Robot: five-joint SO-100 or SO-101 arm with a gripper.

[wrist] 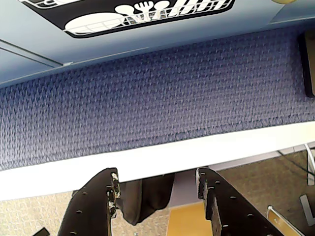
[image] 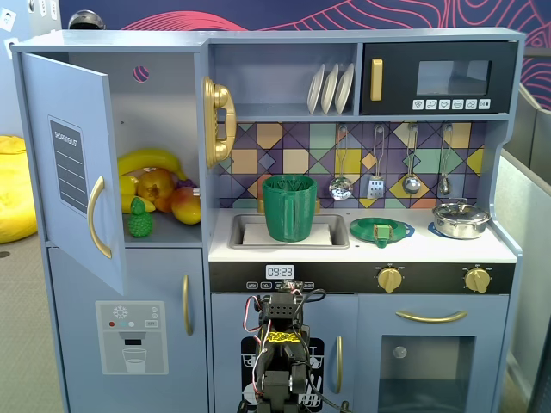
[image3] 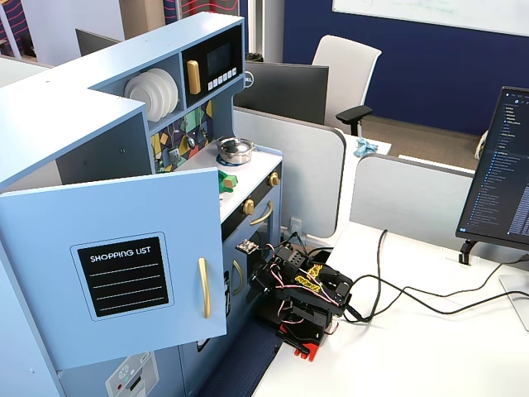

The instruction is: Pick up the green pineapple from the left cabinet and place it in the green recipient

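The green pineapple (image: 139, 219) stands at the front of the shelf inside the left cabinet, whose blue door (image: 73, 163) hangs open. In a fixed view from the side, the door (image3: 124, 265) hides the shelf. The green recipient (image: 290, 206) stands upright in the sink, to the right of the cabinet. My arm (image: 280, 353) is folded low in front of the kitchen, far below both; it also shows in the side fixed view (image3: 302, 289). In the wrist view my gripper (wrist: 156, 176) is open and empty, over the white table edge and blue carpet.
Yellow bananas (image: 151, 161), a red-orange apple (image: 157, 183) and other fruit sit behind the pineapple. A flat green dish (image: 381, 230) and a silver pot (image: 459, 219) are on the counter. A gold phone (image: 219, 120) hangs beside the cabinet. Cables (image3: 397, 289) lie on the white table.
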